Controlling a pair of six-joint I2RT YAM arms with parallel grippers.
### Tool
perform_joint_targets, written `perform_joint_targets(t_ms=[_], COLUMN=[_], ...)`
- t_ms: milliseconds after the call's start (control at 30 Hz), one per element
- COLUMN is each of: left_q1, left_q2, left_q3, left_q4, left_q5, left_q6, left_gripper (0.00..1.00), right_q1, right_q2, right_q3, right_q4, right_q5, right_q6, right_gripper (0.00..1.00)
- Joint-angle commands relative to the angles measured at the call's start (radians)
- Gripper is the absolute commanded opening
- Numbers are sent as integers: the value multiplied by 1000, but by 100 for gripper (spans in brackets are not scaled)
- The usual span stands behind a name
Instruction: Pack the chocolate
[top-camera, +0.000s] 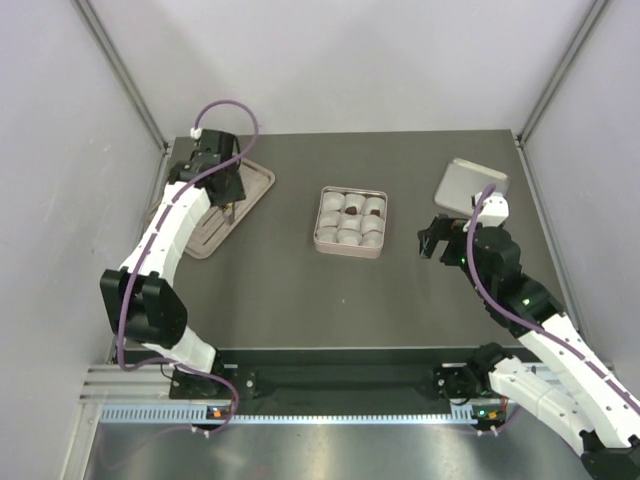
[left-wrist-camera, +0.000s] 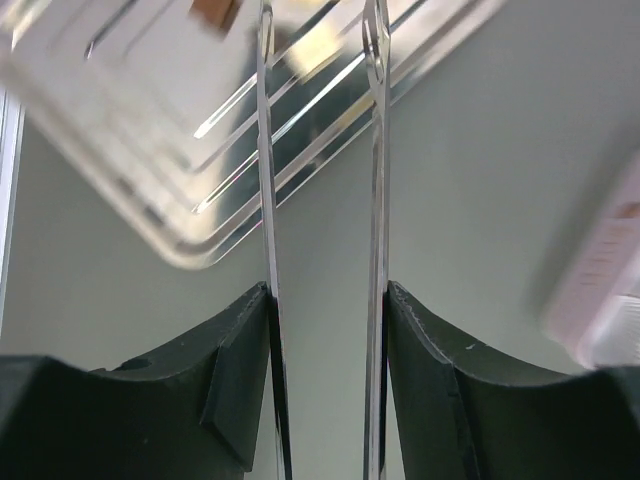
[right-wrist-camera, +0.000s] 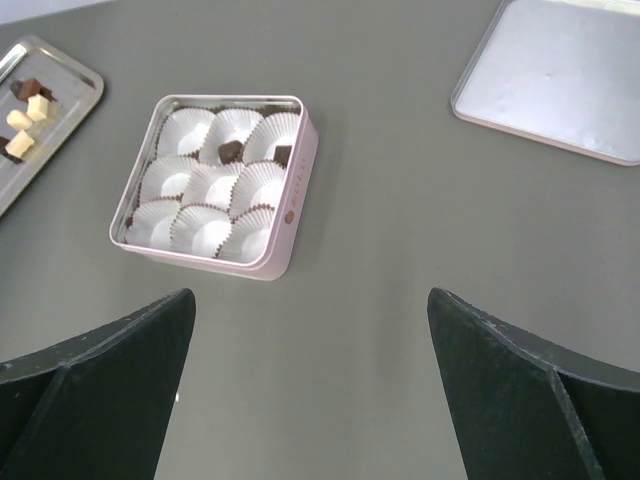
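From above, my left gripper (top-camera: 228, 206) hangs over the metal tray (top-camera: 258, 185) at the far left of the table (top-camera: 300, 300). The square tin (top-camera: 348, 248) sits in the middle, its lid (top-camera: 470, 185) lies far right, and my right gripper (top-camera: 437, 243) hovers between the two. In the left wrist view, two thin blades (left-wrist-camera: 267, 200) stand parallel and apart with nothing between them. Their tips run off the top edge, where one brown piece of chocolate (left-wrist-camera: 215, 10) lies on the tray just left of the left blade. From the right wrist, my fingers (right-wrist-camera: 100, 385) are spread wide and empty. Two dark pieces already sit in the tin's paper cups (right-wrist-camera: 190, 180), and several dark and cream pieces lie on the tray at far left. The loose pieces lie nearest my left arm, so I judge that arm should pick, shifting slightly left first.
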Motion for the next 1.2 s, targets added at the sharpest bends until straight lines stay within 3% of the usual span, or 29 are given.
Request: perform_joint_targets(t_ms=[0, 133, 533, 1167], left_q1=[69, 115, 193, 215], left_q2=[-40, -33, 44, 178], left_q3=[-77, -166, -196, -127], left_q4=[27, 92, 165, 182], left_q5=[31, 95, 134, 127], left_q6=[-14, 6, 26, 39], left_gripper=[52, 54, 53, 49], right_q1=[17, 17, 16, 16], right_q2=[0, 4, 6, 29], right_q3=[-8, -10, -19, -17], right_q4=[44, 48, 51, 60], right_q5=[-5, -2, 17, 52], right_q6=[7, -1, -16, -52], right_gripper=[100, 100, 100, 100])
